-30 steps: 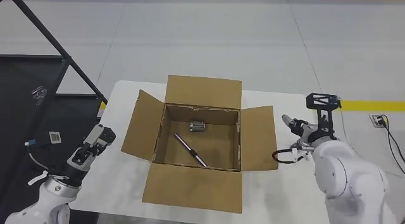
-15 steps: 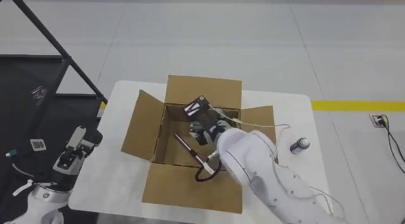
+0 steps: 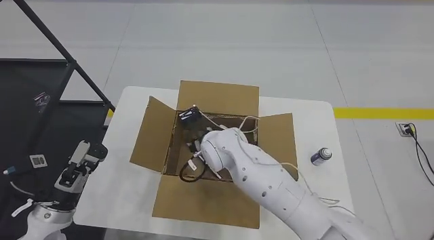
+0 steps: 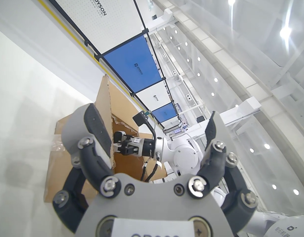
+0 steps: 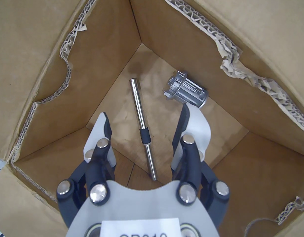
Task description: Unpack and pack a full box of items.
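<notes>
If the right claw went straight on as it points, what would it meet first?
Probably the metal rod on the floor of the box, in line with the open right claw; depth is unclear.

You see: cardboard box (image 5: 253, 25) plain brown | metal rod (image 5: 139, 109) shiny silver, one black band | ribbed cylinder (image 5: 186, 93) silver-grey | table (image 3: 312, 199) white | can (image 3: 320, 156) at the table's right edge grey, dark top
</notes>
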